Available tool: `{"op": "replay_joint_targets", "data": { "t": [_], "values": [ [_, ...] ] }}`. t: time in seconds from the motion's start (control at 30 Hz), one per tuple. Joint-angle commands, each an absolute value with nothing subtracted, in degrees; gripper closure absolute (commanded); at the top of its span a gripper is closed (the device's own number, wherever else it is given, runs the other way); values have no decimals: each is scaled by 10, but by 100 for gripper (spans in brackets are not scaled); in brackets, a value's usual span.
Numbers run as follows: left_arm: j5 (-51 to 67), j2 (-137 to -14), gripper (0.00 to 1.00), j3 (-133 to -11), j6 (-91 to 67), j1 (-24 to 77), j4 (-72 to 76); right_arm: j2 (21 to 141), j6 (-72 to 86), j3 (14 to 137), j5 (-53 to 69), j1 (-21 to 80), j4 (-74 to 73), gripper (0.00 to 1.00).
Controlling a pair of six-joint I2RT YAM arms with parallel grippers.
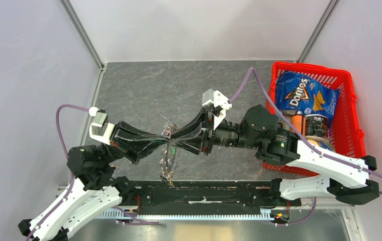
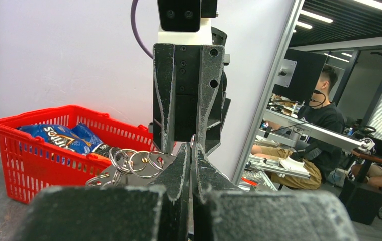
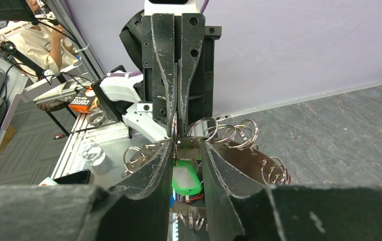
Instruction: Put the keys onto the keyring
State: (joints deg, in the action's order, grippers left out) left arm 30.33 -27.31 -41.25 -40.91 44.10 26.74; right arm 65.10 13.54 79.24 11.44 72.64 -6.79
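- Steel on steel is where we see the risk: the silver steel keyring point(image 3: 224, 133) — a bunch of linked split rings — hangs in the air between the two arms. The left gripper point(image 3: 175, 123), fingers pressed together on one thin loop, could let it slip or twist.
- The right gripper point(image 3: 186, 149) has its fingers apart, and the small green-headed key point(image 3: 186, 182) shows through the gap. We cannot tell whether they press on anything, so the key may drop to the grey stone-patterned table point(image 1: 138, 90).
- The right wrist and top views show the green head. Only the top view shows the bunch dangling below both grippers — the black-headed key we find nowhere.
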Motion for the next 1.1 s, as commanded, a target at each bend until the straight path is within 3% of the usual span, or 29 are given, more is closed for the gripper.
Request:
{"op": "replay_joint_targets", "data": {
  "t": [0.0,0.17,0.27,0.37,0.47,0.77,0.93,1.07],
  "values": [
    [290,-267,98,-417,-416,440,308,653,134,822,106,730,-38,67],
    [293,-269,98,-416,-416,440,308,655,133,824,107,730,-36,68],
    [294,-268,98,-416,-416,440,308,655,133,824,107,730,-36,75],
    [297,-269,98,-416,-417,440,308,656,129,825,108,730,-36,83],
    [298,-270,98,-416,-417,440,308,659,127,829,116,730,-36,100],
    [342,-281,98,-425,-425,440,282,657,97,827,153,730,-45,100],
    [403,-291,79,-444,-435,440,241,644,90,821,158,730,-88,100],
    [444,-279,70,-452,-422,440,179,616,93,799,163,730,-116,100]
  ]
}}
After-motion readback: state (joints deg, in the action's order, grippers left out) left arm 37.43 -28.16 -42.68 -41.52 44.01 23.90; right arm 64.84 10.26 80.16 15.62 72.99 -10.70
